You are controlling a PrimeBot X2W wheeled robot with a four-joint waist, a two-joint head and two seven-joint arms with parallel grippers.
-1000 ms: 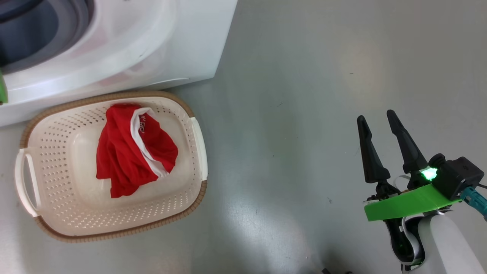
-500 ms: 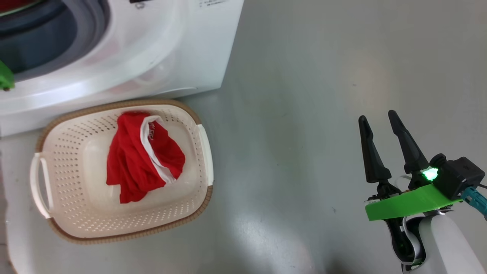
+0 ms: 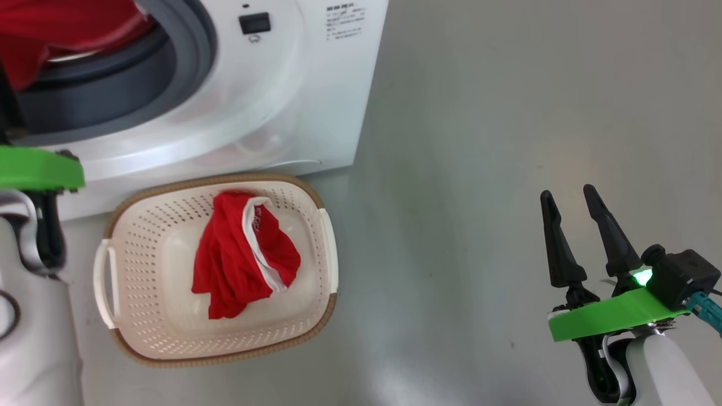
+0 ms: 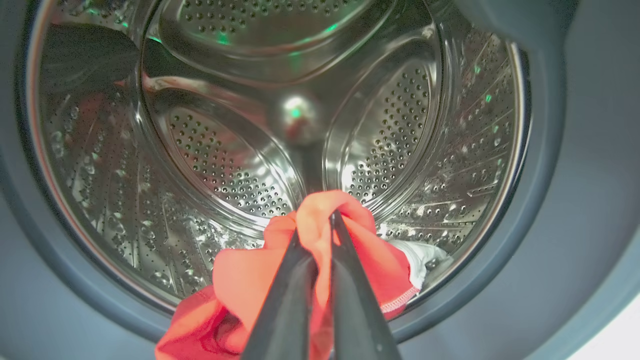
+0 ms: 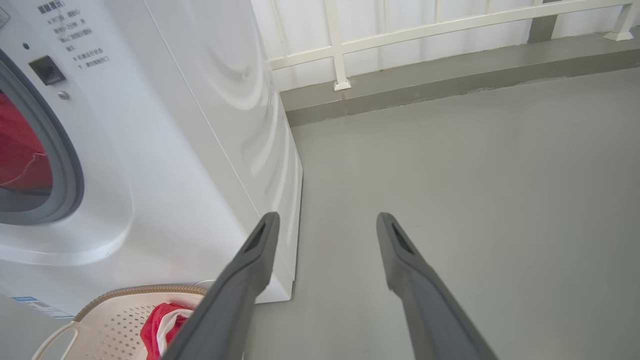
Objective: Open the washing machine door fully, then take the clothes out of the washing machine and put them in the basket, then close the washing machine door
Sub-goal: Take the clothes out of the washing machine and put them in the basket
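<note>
The white washing machine (image 3: 282,96) stands at the upper left, its door out of view. My left gripper (image 4: 317,225) is at the mouth of the steel drum (image 4: 225,150), shut on a red garment (image 4: 250,280) that hangs over the grey rubber ring (image 3: 194,62). That garment (image 3: 51,34) also shows red in the opening. A second red and white garment (image 3: 242,259) lies in the cream basket (image 3: 225,356) on the floor before the machine. My right gripper (image 3: 567,192) hovers open over bare floor at the right, nothing between its fingers.
Grey floor (image 3: 479,141) stretches to the right of the machine and basket. A low kerb (image 5: 450,85) with a white railing (image 5: 340,45) runs behind. The left arm's green bracket (image 3: 39,169) and pale forearm (image 3: 34,338) stand beside the basket's left handle (image 3: 104,285).
The head camera has swung, so the machine and basket sit further right. The left arm and the red garment at the drum mouth have come into view. The right gripper stays open.
</note>
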